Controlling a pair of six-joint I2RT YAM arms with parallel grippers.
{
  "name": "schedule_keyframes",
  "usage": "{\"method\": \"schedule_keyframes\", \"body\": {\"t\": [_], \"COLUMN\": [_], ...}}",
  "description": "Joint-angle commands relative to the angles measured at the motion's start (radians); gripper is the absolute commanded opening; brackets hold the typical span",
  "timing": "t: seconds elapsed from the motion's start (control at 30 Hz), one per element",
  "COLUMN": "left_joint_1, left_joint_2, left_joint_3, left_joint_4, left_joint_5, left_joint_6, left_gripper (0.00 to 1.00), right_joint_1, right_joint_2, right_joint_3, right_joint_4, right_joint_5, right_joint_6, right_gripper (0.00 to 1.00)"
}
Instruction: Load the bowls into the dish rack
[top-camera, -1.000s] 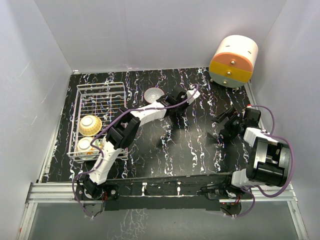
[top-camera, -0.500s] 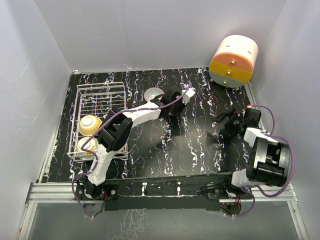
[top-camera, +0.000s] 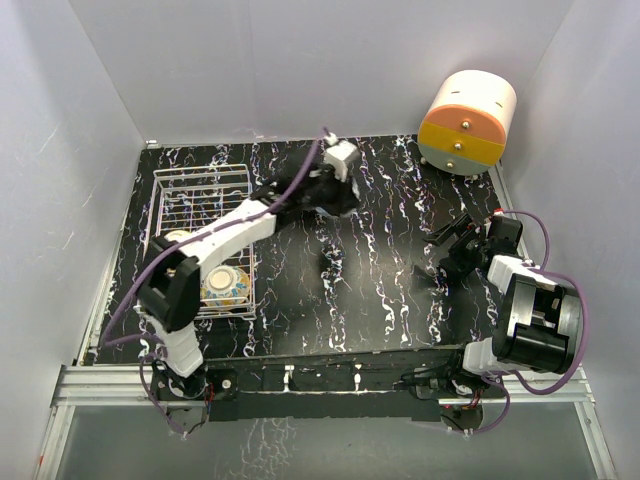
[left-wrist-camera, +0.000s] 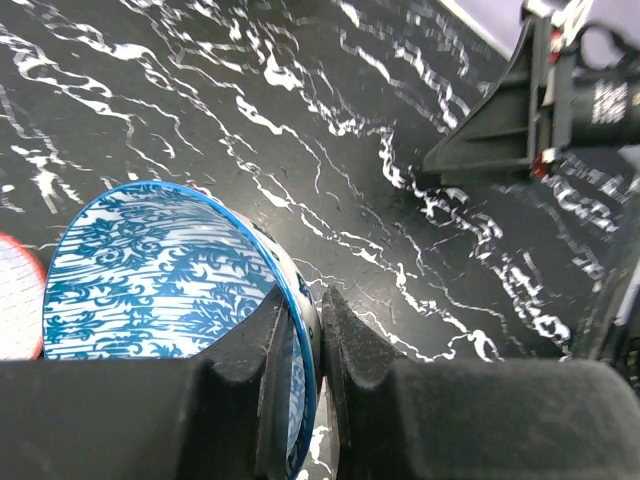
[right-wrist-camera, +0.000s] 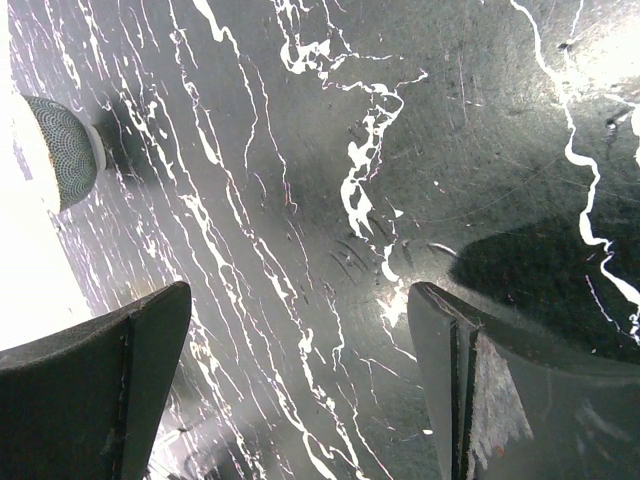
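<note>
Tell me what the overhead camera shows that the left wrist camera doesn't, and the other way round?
Only the overhead view shows the white wire dish rack with a floral bowl inside it, and the cream-orange-yellow drum at the far right corner. Only the left wrist view shows the blue patterned bowl, its rim pinched between the fingers of the left gripper; from above that bowl is hidden under the arm. Both show the black marbled table and the left gripper.
</note>
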Motion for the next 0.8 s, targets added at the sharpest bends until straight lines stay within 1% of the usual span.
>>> {"method": "schedule_keyframes", "body": {"t": [0.0, 0.07, 0.2, 0.23, 0.33, 0.5, 0.63, 0.73, 0.77], "left_joint_1": [0.123, 0.172, 0.262, 0.293, 0.432, 0.615, 0.762, 0.818, 0.824], "left_joint_2": [-0.207, -0.306, -0.447, -0.469, -0.537, -0.560, -0.531, -0.484, -0.457], "left_joint_3": [-0.136, -0.193, -0.245, -0.261, -0.343, -0.495, -0.623, -0.671, -0.677], "left_joint_4": [0.192, 0.215, 0.179, 0.179, 0.238, 0.442, 0.685, 0.834, 0.856], "left_joint_5": [0.117, 0.125, 0.106, 0.111, 0.153, 0.244, 0.319, 0.358, 0.363], "left_joint_6": [-0.185, -0.223, -0.240, -0.261, -0.360, -0.582, -0.819, -0.950, -0.970], "left_gripper": [0.00, 0.00, 0.00, 0.00, 0.00, 0.00, 0.00, 0.00, 0.00], "right_joint_1": [-0.005, -0.005, -0.004, -0.003, -0.002, 0.003, 0.009, 0.011, 0.011], "right_joint_2": [-0.034, -0.034, -0.029, -0.028, -0.034, -0.048, -0.054, -0.060, -0.060], "right_joint_3": [0.002, 0.001, -0.007, -0.009, -0.012, -0.004, 0.002, -0.004, -0.005], "right_joint_4": [0.044, 0.046, 0.066, 0.072, 0.076, 0.062, 0.051, 0.049, 0.049], "right_joint_5": [-0.022, -0.029, -0.055, -0.062, -0.069, -0.077, -0.080, -0.078, -0.078], "right_joint_6": [0.001, 0.002, 0.007, 0.008, 0.005, -0.003, -0.008, -0.009, -0.010], "right_gripper": [0.92, 0.92, 0.90, 0.90, 0.89, 0.89, 0.88, 0.88, 0.88]}}
